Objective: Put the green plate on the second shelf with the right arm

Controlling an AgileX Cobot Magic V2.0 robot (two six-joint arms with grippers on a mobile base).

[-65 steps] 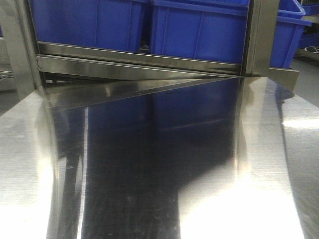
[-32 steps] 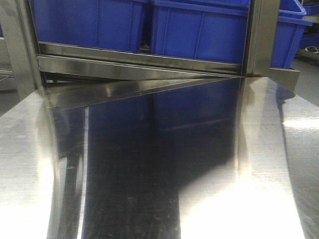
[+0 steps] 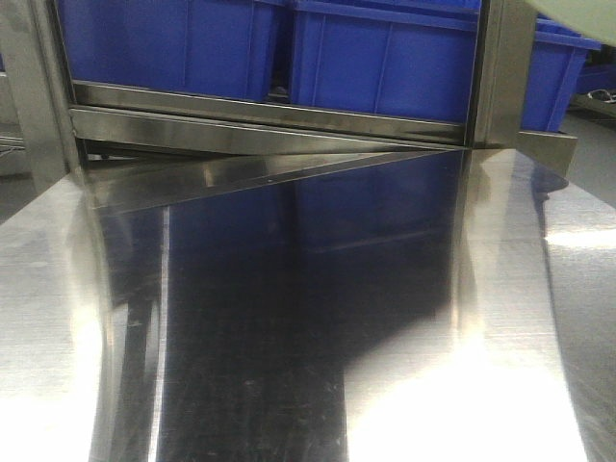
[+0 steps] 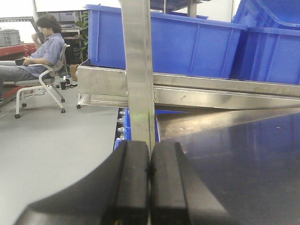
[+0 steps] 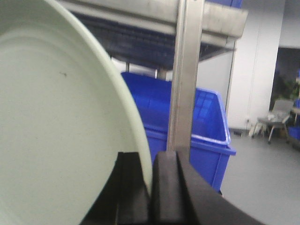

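Green plate (image 5: 61,117) rim pinched in right gripper (image 5: 151,174) — edge newly showing right of rack post (image 3: 496,67); I judge carry underway, placement pending. Left gripper (image 4: 150,171) closed, empty.

The left gripper (image 4: 150,157) is made of matte black, rubber-like material, formed as two blocky fingers (image 4: 133,178) with flat tops and softly rounded corners. The finger on the left widens into a broad, smooth curve sweeping out toward the lower left; the one on the right carries a raised vertical rib along its outer side before sloping away. The right gripper (image 5: 151,176) has the same matte black finish and stepped outline: its right finger (image 5: 171,187) shows a ridged shoulder and a long slanting flank with a faint sheen on the edges, its left finger lies mostly in shadow.
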